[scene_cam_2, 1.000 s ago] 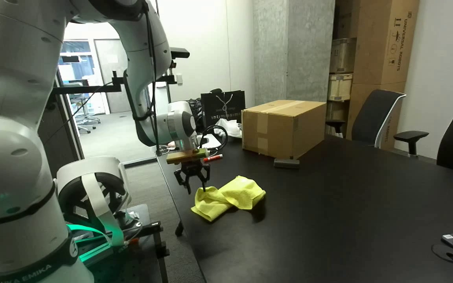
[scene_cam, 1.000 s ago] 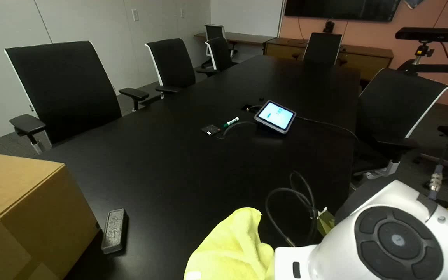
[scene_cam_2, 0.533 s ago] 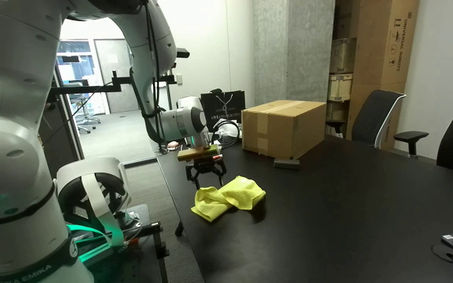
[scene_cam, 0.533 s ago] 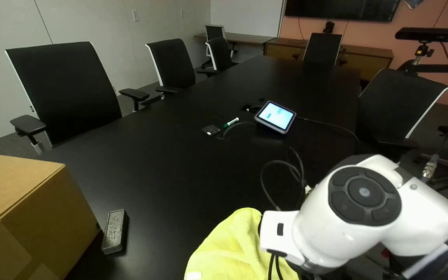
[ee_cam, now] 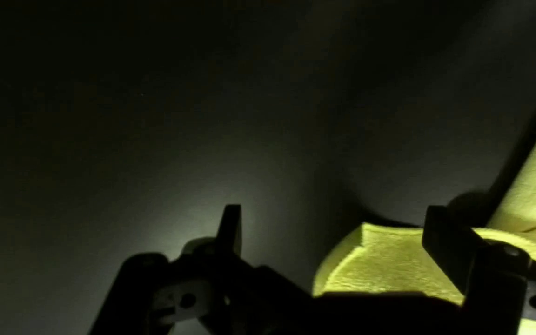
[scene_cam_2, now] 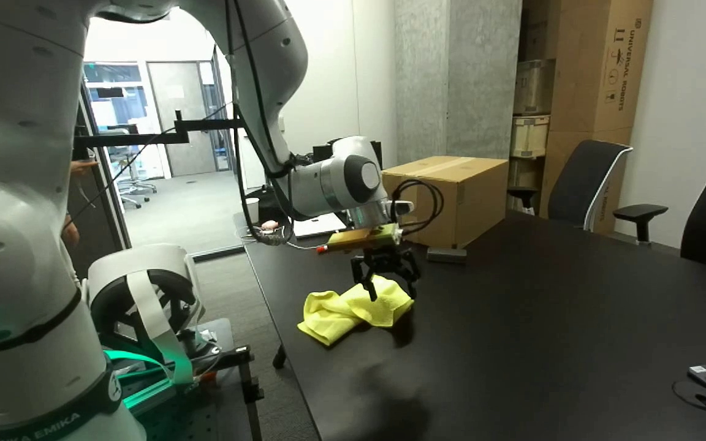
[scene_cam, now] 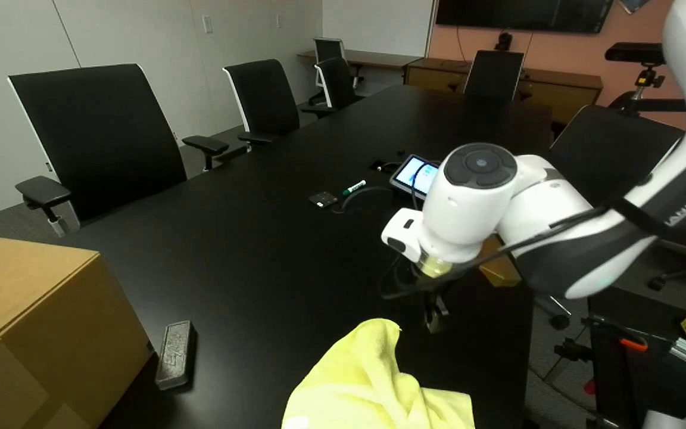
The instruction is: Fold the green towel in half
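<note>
Currently, the green towel (scene_cam_2: 356, 306), yellowish in this light, lies rumpled in two loose lobes on a black table (scene_cam_2: 512, 343), near its edge by the robot arm (scene_cam: 557, 208), presumably for easy reach. One lobe bulges off the surface over a dark shadow; to my eye, the fold in half is not yet made. Over or just beside the cloth, which of these is unclear, hangs the gripper (ee_cam: 335, 223), pointing down, its fingers spread wide and holding nothing. In the wrist view, one finger shows against the towel and the other against dark tabletop, a hemmed corner between them, probably so the raised edge can be pinched lower down. Closing too high could miss the cloth. Farther out, a dark block (scene_cam_2: 447, 255) sits just beside a tan cardboard box (scene_cam_2: 469, 202), both apart from the towel, which should leave folding room.
</note>
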You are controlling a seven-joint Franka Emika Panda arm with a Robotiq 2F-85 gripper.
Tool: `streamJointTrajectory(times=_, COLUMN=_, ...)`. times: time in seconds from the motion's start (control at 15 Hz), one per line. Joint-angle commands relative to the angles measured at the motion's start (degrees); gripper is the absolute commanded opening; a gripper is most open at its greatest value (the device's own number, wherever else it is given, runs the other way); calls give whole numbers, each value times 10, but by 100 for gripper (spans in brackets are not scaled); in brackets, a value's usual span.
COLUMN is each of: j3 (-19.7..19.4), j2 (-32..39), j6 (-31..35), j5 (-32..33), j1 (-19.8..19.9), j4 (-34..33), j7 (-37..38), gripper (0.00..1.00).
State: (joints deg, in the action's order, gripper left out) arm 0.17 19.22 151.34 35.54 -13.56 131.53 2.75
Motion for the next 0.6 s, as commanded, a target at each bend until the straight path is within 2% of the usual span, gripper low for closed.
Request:
streamJointTrajectory(times=0.0, j3=5, j2=9, j6=-15, j5=-70, j1=39, j4=-33, j7=-1, gripper=100)
streamJointTrajectory(times=0.33, j3=20, j2=38, j6=-96, j5=-201, j1=48, j4=-97, j7=18, gripper=100)
streamJointTrajectory(times=0.53, j3=26, j2=69, j6=-126, j5=-235, j1=34, j4=-144, j7=49, gripper=100)
